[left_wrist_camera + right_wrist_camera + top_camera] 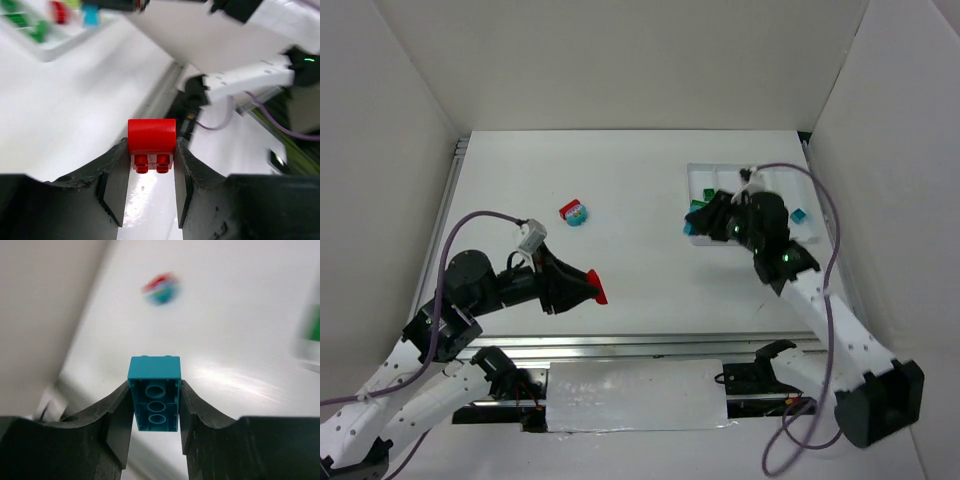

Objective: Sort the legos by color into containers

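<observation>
My left gripper (pixel 590 285) is shut on a red brick (pixel 599 287), held above the table left of centre. In the left wrist view the red brick (pixel 151 139) sits between the fingertips, studs toward the camera. My right gripper (pixel 694 226) is shut on a teal-blue brick (pixel 689 231) at the near left corner of the white tray (pixel 701 171). In the right wrist view the teal brick (pixel 153 399) is clamped with its hollow underside toward the camera. A red-and-teal stacked pair (pixel 574 212) lies on the table and shows blurred in the right wrist view (pixel 161 289).
The tray holds dark green bricks (pixel 698 207) and a teal brick (pixel 799 216). The right arm covers much of the tray. In the left wrist view the tray (pixel 55 50) shows at top left with green (pixel 20 20), red (pixel 59 11) and teal (pixel 91 15) bricks. White walls enclose the table.
</observation>
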You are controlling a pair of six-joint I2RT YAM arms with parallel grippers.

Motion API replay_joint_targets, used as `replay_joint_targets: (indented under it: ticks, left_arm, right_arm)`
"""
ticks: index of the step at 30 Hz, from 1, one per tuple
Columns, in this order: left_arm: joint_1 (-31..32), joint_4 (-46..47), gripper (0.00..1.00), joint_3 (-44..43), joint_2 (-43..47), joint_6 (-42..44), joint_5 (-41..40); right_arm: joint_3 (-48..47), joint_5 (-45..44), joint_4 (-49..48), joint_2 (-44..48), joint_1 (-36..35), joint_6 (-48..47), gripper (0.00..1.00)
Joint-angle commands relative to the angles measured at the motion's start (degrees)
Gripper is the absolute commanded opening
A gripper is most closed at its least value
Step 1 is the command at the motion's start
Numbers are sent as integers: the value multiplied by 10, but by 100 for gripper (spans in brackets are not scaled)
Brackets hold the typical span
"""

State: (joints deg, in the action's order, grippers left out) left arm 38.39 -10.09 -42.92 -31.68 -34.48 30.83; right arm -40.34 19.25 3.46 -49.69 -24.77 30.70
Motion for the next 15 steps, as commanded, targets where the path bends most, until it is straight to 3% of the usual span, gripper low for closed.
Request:
replay_joint_targets:
  ticks: [1, 3, 6, 9, 12, 15]
  left_arm:
    - [-2, -171, 0, -55, -14, 57, -178]
    - [-2, -207, 0, -54, -20, 69, -217]
    - [0, -197, 0, -31, 0, 59, -214]
    - [3, -198, 0, -31, 24, 64, -216]
    - [9, -189, 0, -19, 41, 60, -212]
    - [12, -181, 0, -16, 31, 66, -193]
  right_arm:
    - [-156, -313, 197, -127, 113, 47, 0]
    - [-224, -349, 265, -261, 206, 79, 0]
    - [-326, -394, 267, -380, 262, 93, 0]
    - [-482, -428, 308, -490, 297, 109, 0]
    - [-573, -460, 348, -579, 314, 115, 0]
    - [-605, -496, 341, -632, 323, 94, 0]
